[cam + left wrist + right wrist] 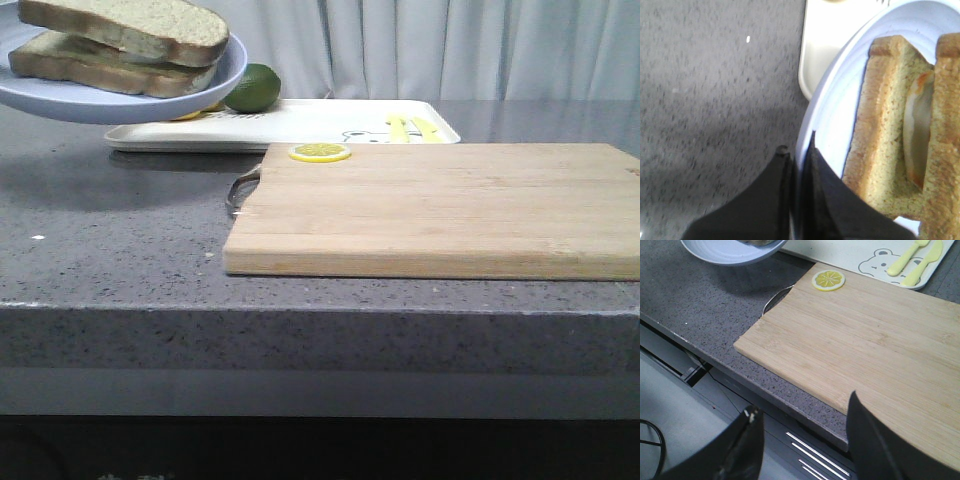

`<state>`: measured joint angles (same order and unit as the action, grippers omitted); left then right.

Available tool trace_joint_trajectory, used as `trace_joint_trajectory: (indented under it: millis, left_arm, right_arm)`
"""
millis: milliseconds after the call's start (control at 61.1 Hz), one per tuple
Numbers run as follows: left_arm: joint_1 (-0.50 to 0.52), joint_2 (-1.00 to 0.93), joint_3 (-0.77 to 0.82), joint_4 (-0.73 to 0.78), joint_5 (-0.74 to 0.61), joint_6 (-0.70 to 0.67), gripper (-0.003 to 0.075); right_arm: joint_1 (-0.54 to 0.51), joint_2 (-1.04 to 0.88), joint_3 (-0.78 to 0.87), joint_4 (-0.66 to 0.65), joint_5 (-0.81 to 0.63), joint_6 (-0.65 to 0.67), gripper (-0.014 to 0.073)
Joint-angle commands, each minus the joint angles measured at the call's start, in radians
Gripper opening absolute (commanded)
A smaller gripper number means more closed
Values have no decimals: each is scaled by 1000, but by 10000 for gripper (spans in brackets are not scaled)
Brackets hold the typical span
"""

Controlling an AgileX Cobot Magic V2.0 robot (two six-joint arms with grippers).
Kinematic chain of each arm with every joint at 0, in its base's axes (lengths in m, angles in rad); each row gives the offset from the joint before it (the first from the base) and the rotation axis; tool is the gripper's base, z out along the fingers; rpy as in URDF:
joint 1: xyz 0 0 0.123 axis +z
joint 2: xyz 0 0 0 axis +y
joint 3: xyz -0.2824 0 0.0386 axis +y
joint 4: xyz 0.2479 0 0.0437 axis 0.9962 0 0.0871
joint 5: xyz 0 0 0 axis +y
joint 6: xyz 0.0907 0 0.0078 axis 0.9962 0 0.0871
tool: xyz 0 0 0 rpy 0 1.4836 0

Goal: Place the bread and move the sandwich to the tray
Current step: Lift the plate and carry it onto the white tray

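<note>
The plate [120, 95] is up in the air at the far left, clear of the grey surface [120, 250], with its shadow on the stone below. On it sits the sandwich [125, 45], two brown-crusted slices stacked, and from the left wrist view a bit of white egg [917, 130] shows between them. The left tool [799, 165] is pinched tight on the plate's rim, one finger above and one below. The plate hangs partly over the near corner of the white tray [300, 122], which lies behind the wooden board [440, 205]. A lime [252, 88] rests at the tray's far edge, and a lemon slice [320, 152] lies on the board's back corner. The right tool [805, 440] hovers off the surface's front edge, fingers partly open, holding nothing.
</note>
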<state>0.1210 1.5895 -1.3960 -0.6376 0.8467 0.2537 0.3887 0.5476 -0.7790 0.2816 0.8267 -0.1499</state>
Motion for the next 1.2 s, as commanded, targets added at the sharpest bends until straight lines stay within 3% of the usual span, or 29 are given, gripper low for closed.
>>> trace_joint_trajectory:
  millis: [0, 295, 688, 1179]
  left_arm:
    - [-37, -31, -70, -97, -65, -9, -20]
    - [-130, 153, -317, -99, -8, -95, -20]
    - [-151, 448, -621, -99, 121, -292, -20]
    - [-151, 544, -672, -139, 132, -353, -19]
  right_arm:
    - [-5, 1, -25, 15, -60, -5, 402]
    - [-5, 1, -25, 15, -60, -5, 402]
    - [-5, 1, -25, 15, -60, -5, 402]
    - [-5, 1, -25, 15, -60, -5, 402]
